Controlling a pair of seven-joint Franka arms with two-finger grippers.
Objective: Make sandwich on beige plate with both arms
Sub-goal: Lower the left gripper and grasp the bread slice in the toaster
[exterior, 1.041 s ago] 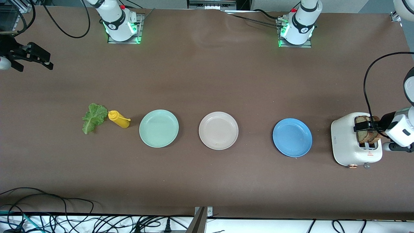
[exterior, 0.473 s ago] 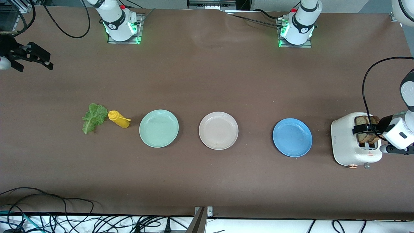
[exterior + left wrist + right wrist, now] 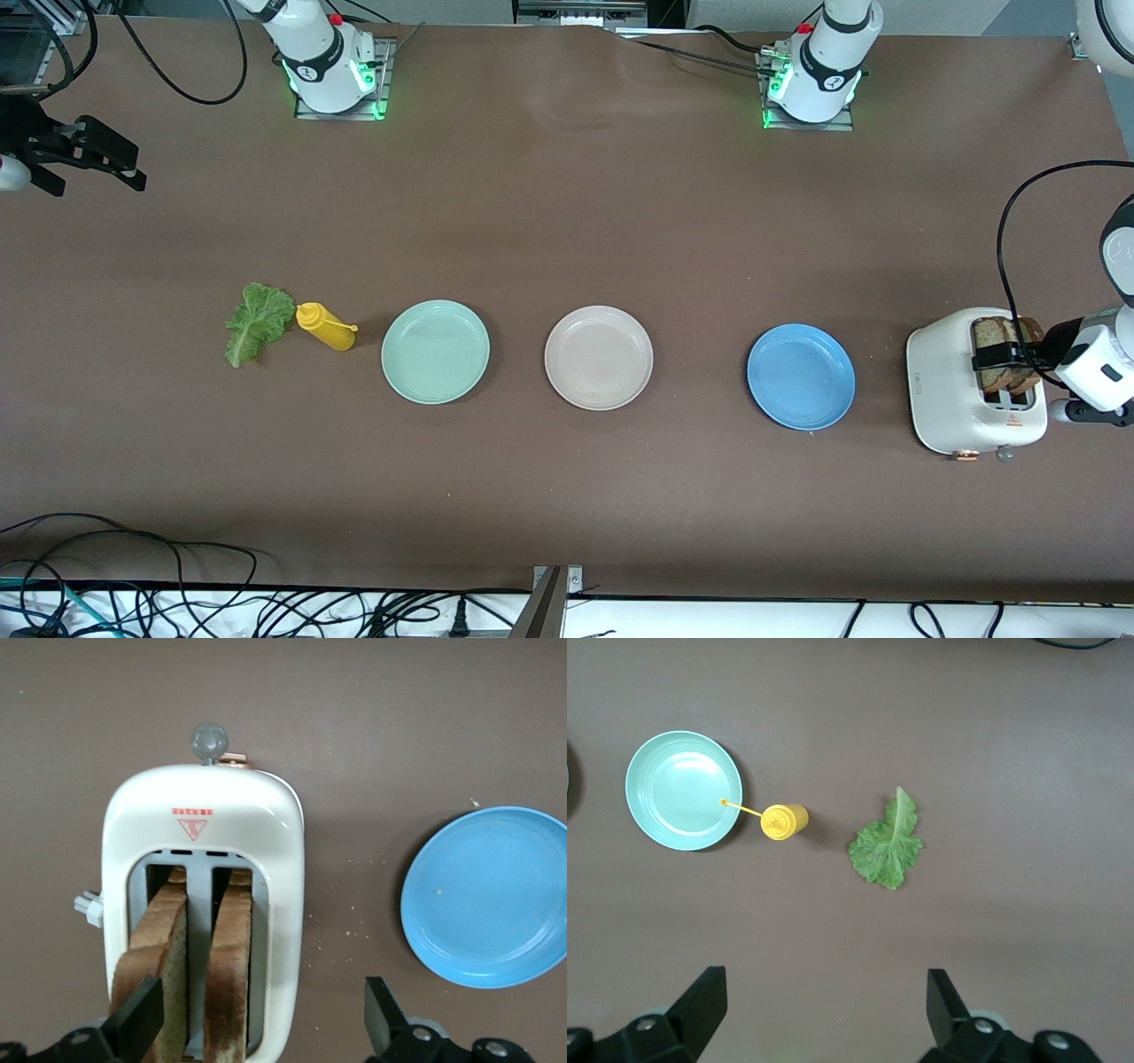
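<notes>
Nothing has been assembled yet, going from the right arm's end of the brown table (image 3: 567, 221) to the left arm's end. The right gripper (image 3: 89, 164) hangs with fingers spread wide and empty near the table edge at that end, and that arm appears to be waiting. The ruffled green lettuce leaf (image 3: 257, 321) lies flat on the table, with the small yellow squeeze bottle (image 3: 325, 326) just beside it, then the round mint-green plate (image 3: 435, 352). The round, shallow beige plate (image 3: 599, 357) sits bare at the middle of the table, then the round blue plate (image 3: 801, 377). Near the edge at the left arm's end stands the white two-slot toaster (image 3: 948, 390), with both brown-crusted wholemeal bread slices (image 3: 190, 966) upright in its slots. The left gripper (image 3: 257, 1023) is over it, fingers open to either side of the slices; whether a finger touches the bread is hard to judge. By my reading, every step remains: both slices and the leaf must reach the beige plate.
</notes>
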